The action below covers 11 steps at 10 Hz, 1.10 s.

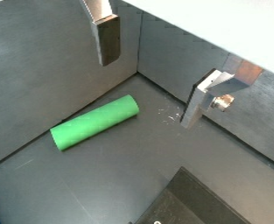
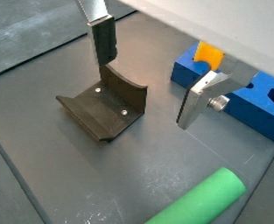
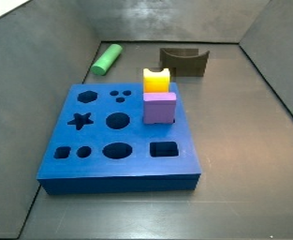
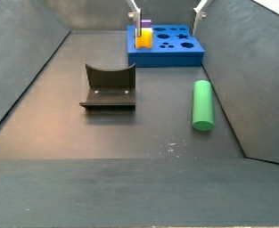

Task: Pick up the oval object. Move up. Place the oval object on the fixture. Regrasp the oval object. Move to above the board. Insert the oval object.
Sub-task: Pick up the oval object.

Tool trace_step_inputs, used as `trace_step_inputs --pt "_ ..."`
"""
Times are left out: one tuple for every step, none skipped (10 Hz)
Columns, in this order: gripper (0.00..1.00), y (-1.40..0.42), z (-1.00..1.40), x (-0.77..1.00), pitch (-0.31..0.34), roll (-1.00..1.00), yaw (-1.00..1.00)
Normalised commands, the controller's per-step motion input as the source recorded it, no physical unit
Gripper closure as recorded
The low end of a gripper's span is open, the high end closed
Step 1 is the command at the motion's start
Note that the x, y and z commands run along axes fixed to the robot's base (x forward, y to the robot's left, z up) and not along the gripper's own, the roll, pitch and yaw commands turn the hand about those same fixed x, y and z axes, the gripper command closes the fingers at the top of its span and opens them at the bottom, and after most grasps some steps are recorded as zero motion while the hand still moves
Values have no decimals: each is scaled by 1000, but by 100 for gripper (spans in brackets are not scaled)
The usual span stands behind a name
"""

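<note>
Bright green, the oval object (image 4: 202, 104) lies flat on the dark grey floor, close to one side wall and well apart from the gripper; in a side view (image 3: 105, 59) it rests near the far corner, beyond the board's edge; in both wrist views it lies on its side, untouched (image 1: 94, 122) (image 2: 200, 204). The fixture (image 4: 110, 87) stands on the floor, upright, its curved notch open upward and holding nothing; in a wrist view (image 2: 104, 106) it sits below the fingers, not touched by them. The board (image 3: 117, 134), a blue slab with shaped holes, lies flat on the floor; a yellow block (image 3: 156, 80) and a purple block (image 3: 160, 107) stand in it, side by side. The gripper (image 1: 158, 61) hangs above the floor with its fingers (image 1: 201, 102) spread wide and nothing between them; in a wrist view (image 2: 151, 73) the gap between the silver plates is clear, the fixture and part of the board showing beneath. In a side view only the fingertips (image 4: 135, 12) show, in front of the board.
</note>
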Motion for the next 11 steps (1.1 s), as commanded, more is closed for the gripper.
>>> trace_step_inputs --pt "0 86 -71 0 -24 0 0" --pt "0 557 -340 -409 -341 -59 146" --pt "0 320 -726 -491 -241 146 31" --pt "0 377 -863 -440 -180 123 11" --pt "0 269 -889 -329 -150 119 0" --pt "0 109 -900 -306 -119 159 0" --pt "0 69 -877 -291 -141 149 0" --pt "0 23 -909 -346 -116 147 -26" --pt "0 0 -849 -237 -144 159 -66" --pt "0 0 -854 -229 -103 174 -177" --pt "0 43 -857 -246 -70 164 -274"
